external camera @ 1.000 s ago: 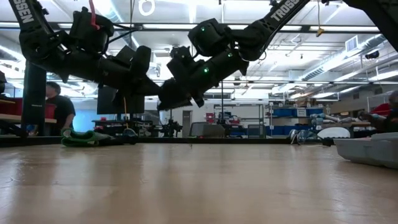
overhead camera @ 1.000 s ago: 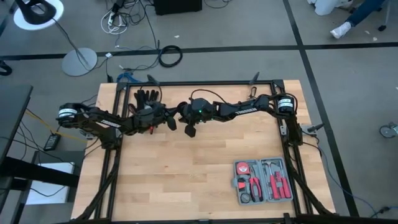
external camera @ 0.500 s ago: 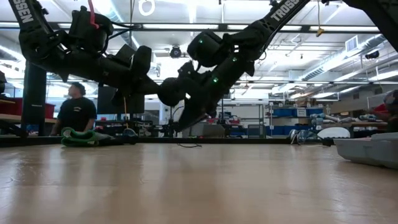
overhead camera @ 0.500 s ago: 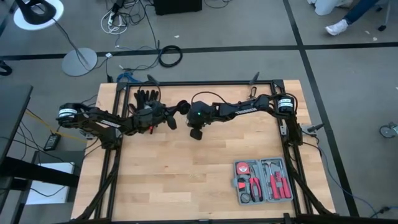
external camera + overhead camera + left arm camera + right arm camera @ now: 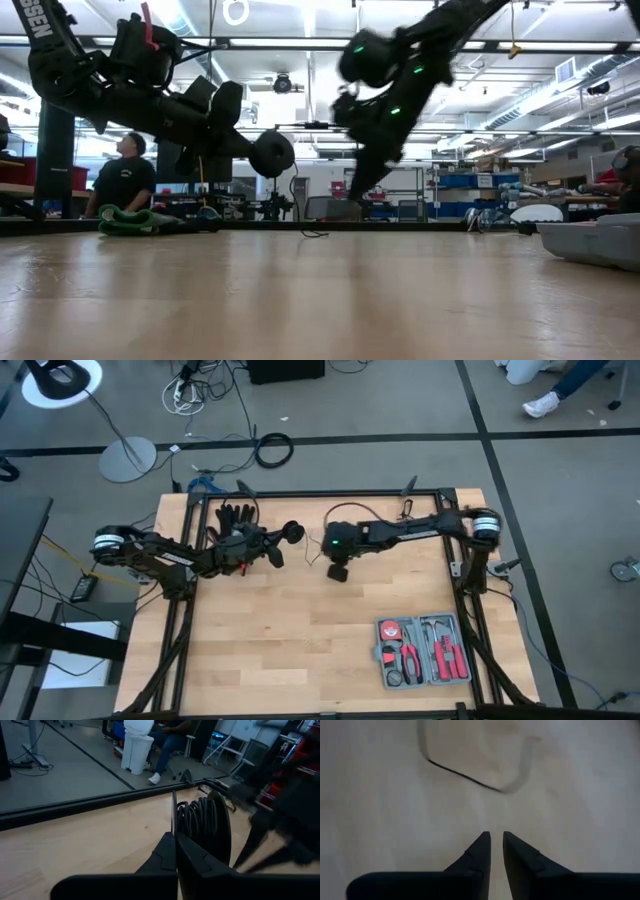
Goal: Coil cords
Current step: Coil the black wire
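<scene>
Here, above the far middle of the pale wooden desk (image 5: 300, 650), your left gripper (image 5: 175, 847) has its fingers together, clamped on the rim of the black spool (image 5: 202, 827), a round disc already wound with glossy turns of cord. From it the cord (image 5: 345, 510) arcs thinly toward the right arm and trails onto the desk, where a loose bend of it lies ahead of your right gripper (image 5: 496, 845). That gripper's fingers stand slightly apart, holding nothing. The wire looks very light, limp and springy, likely to slip through hard fingers and kink if pulled sharply; the stiff spool seems the sounder hold, with the wire best pinched close to the disc. A black glove (image 5: 236, 516) rests by the far edge, and a grey toolcase (image 5: 424, 650) of red-handled tools sits well apart, near your right corner.
</scene>
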